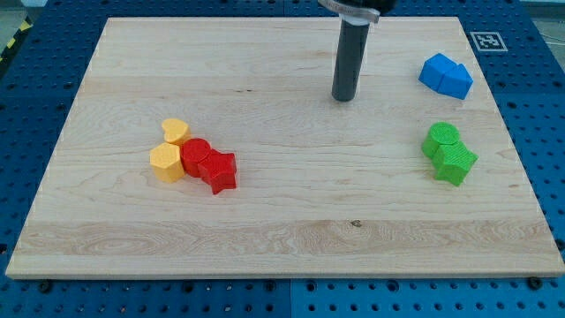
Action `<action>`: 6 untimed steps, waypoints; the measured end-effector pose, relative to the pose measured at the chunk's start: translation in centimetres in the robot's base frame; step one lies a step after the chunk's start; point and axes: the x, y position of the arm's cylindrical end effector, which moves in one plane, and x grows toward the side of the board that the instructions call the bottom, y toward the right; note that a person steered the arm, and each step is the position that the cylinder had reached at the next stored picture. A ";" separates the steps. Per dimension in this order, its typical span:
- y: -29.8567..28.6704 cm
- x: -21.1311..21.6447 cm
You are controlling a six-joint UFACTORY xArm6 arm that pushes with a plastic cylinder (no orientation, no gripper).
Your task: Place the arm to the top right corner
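My tip point(343, 97) rests on the wooden board point(265, 230), right of centre in the upper part of the view. The dark rod rises from it out of the view's top. Two blue blocks point(445, 76) sit touching each other to the tip's right, near the top right corner. A green cylinder point(441, 137) and a green star point(455, 162) lie below them at the right. At the left, a yellow heart point(177, 131), a yellow hexagon point(167, 163), a red cylinder point(195, 155) and a red star point(218, 170) form a cluster. The tip touches no block.
A black-and-white marker tag point(486, 41) sits just off the board's top right corner. A blue perforated table point(35, 106) surrounds the board on all sides.
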 end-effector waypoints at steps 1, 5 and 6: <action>0.3 -3.2; 11.0 -7.0; 13.6 -9.6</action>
